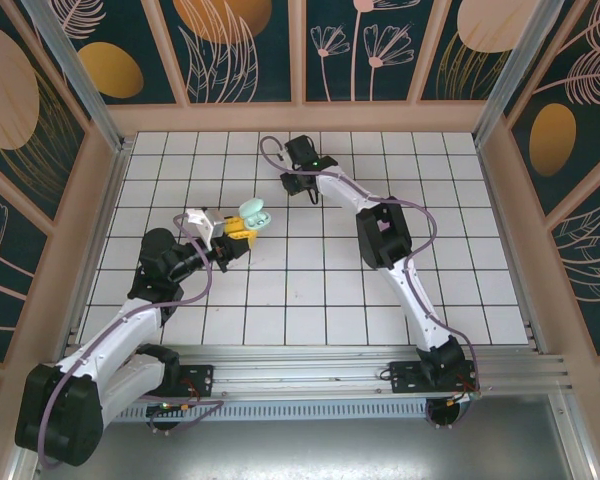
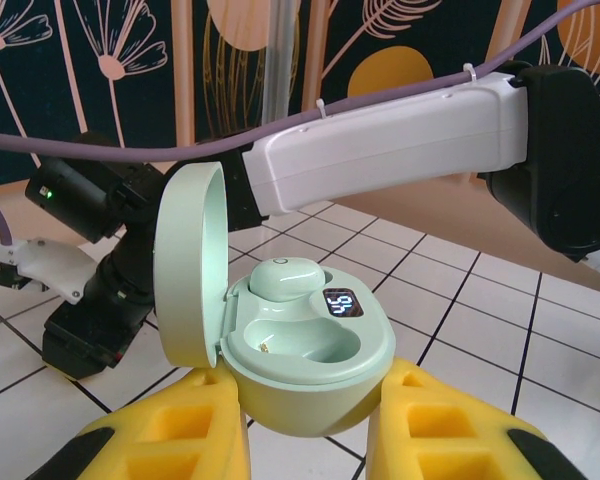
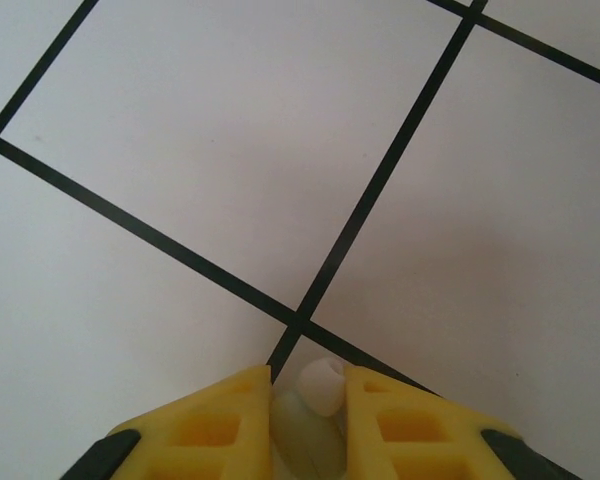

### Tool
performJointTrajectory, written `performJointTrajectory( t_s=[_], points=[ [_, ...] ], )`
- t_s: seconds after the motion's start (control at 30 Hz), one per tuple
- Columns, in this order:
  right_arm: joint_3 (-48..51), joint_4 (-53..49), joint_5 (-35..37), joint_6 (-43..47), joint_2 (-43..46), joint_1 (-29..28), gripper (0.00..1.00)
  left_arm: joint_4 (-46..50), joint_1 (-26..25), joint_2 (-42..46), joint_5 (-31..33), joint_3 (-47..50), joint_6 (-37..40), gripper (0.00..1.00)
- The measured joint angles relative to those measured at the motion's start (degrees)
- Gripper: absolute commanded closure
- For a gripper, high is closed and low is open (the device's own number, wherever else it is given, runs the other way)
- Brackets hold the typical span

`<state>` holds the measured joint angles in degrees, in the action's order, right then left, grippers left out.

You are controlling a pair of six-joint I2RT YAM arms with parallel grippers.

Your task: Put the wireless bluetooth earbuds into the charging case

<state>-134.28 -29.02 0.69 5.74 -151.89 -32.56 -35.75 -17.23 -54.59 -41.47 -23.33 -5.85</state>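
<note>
Yellow-fingered L gripper (image 2: pixel 310 400) is clamping open mint charging case (image 2: pixel 302 345) — R gripper (image 3: pixel 305 380), at 1 o'clock, is pinching pale earbud (image 3: pixel 321 387) tight.

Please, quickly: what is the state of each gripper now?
Left gripper: closed, holding the open mint charging case.
Right gripper: closed on a pale earbud.

Left gripper (image 1: pixel 242 232) sits centre-left over the tiled table (image 1: pixel 400 300), charging case (image 2: pixel 310 350) pinched between its fingers, lid (image 2: pixel 190 260) standing up on the case's left side. There's an earbud (image 2: pixel 285 275) in the case's far pocket. Right arm (image 2: pixel 380 150) crosses behind the case. Right gripper (image 3: pixel 305 400), farther back and right of the case, clamps a second earbud (image 3: pixel 320 385) over the table
</note>
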Motion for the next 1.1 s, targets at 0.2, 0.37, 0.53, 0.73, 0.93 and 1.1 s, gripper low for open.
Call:
performJointTrajectory(
  t_s=[0.2,0.37,0.53,0.73,0.93,1.1],
  points=[
    [1.9,-0.7,-1.2,-0.2,1.5,0.0,0.84,0.3,0.0,0.6,0.2,0.0,0.0,0.99],
    [11.7,-1.7,-5.3,-0.8,7.9,0.1,0.85,0.6,0.0,1.1,0.2,0.0,0.0,0.99],
    [27.8,-1.4,-9.4,-1.2,18.5,0.5,0.85,1.0,0.0,1.2,0.1,0.0,0.0,0.99],
    [47.8,-0.5,-14.2,0.1,33.1,0.7,0.85,0.8,0.0,0.5,-0.7,-0.2,0.0,0.99],
    [62.9,-0.3,-15.2,2.9,41.0,0.7,0.83,-1.6,0.0,-3.8,-3.5,-1.4,-0.9,1.0],
    [66.9,2.3,-13.4,4.9,43.6,0.8,0.77,-3.3,0.0,-6.9,-5.2,-3.0,-1.8,1.0]
  ],
)
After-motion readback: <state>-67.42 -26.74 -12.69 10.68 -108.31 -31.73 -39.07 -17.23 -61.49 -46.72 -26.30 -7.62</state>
